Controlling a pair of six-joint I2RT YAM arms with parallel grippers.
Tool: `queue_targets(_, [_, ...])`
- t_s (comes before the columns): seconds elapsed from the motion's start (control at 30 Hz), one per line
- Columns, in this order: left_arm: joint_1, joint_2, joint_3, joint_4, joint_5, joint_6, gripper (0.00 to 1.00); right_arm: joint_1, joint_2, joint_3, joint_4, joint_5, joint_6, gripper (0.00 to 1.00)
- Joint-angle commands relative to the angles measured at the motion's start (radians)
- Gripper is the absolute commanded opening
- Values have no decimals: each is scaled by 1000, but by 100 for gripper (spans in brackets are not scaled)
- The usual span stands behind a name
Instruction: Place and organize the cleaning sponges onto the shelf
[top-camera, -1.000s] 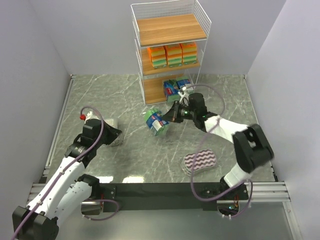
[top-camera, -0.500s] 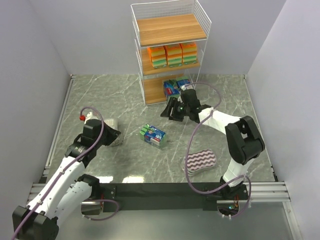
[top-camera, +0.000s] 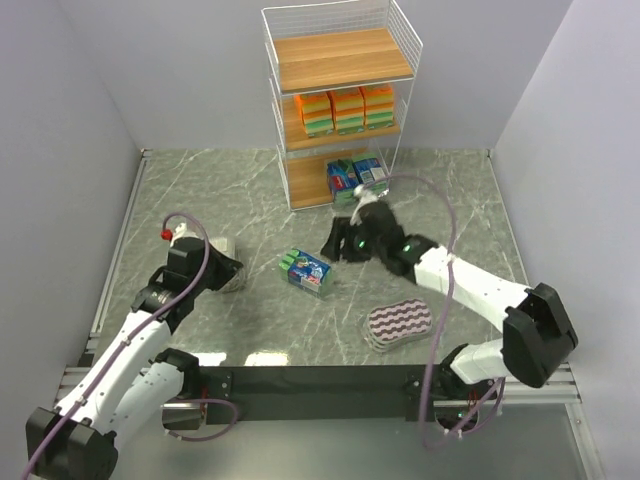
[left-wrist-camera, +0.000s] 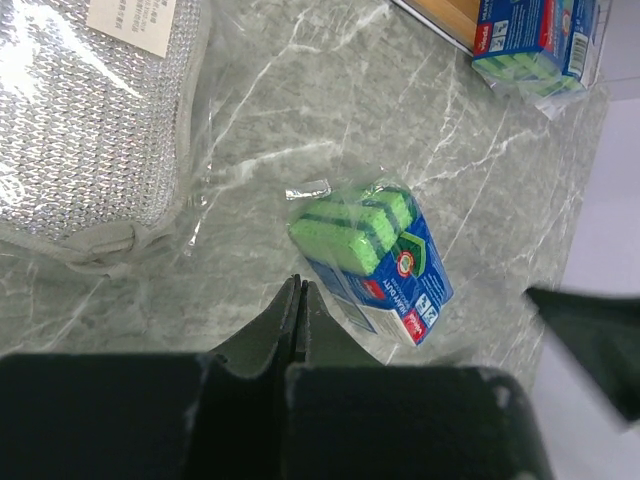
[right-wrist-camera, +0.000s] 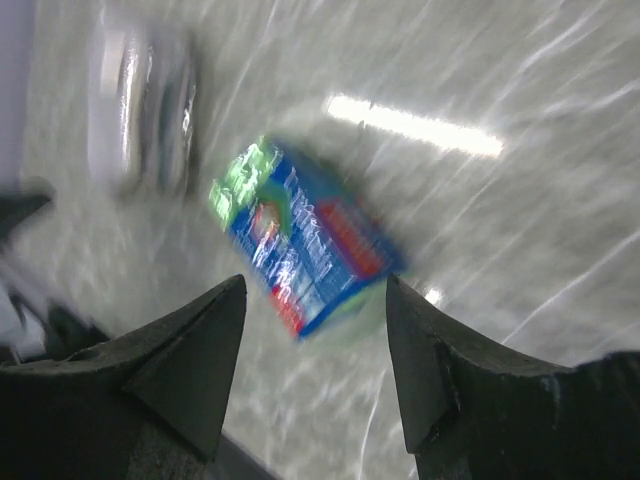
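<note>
"Starting left: is the left gripper (left-wrist-camera: 298, 287) holding anything?"

"No, it's clenched empty. The crinkly silvery-grey pack (left-wrist-camera: 90, 110) lies beside it on the counter (top-camera: 200, 190)."

"And right?"

"The right gripper (right-wrist-camera: 312, 290) is spread wide, facing the boxy blue-green pack (top-camera: 306, 271) mid-counter, probably lining up a grasp for the shelf (top-camera: 340, 60)."

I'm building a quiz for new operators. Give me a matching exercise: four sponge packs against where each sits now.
1 orange-yellow packs
2 striped purple-white pack
3 silvery-grey pack
4 loose blue-green pack

A table, left side
B shelf, middle tier
C table, centre
D table, near edge, right

Pairs: 1-B, 2-D, 3-A, 4-C
</note>
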Motion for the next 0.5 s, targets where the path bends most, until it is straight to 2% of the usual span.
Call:
queue_targets(0.0, [-2,10,8,57,25,5,1,177,-52,-42,-34,220,-69,65])
queue_targets(0.07, [-2,15,8,61,25,4,1,291,-43,-37,-52,328,-115,65])
queue_targets(0.13, [-2,15,9,64,25,1,1,345,-20,-14,-64,471,-147,65])
queue_targets(0.27, [-2,1,9,50,25,-1,1,498,102,50,-84,703,-274,66])
queue_targets(0.37, [-2,-19,11,33,22,1,1,552,217,118,-109,910,-344,68])
queue_targets(0.47, [-2,-34,12,15,10,5,1,577,293,158,-94,952,-407,69])
